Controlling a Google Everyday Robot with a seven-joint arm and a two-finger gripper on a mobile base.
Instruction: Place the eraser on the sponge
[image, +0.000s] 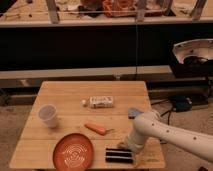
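Observation:
The eraser (119, 155), a black block with white stripes, lies near the table's front edge, right of the plate. My gripper (123, 145) is at the end of the white arm (150, 127), down at the eraser's right end and touching or just above it. The wrist hides how the gripper meets the eraser. The light-blue sponge (133, 112) lies at the table's right side, behind the arm and partly covered by it.
On the wooden table (65, 95) are a white cup (48, 115) at the left, an orange plate (73, 151) at the front, a carrot (96, 129) in the middle and a white printed packet (101, 102) with a small white bit (84, 103) beside it.

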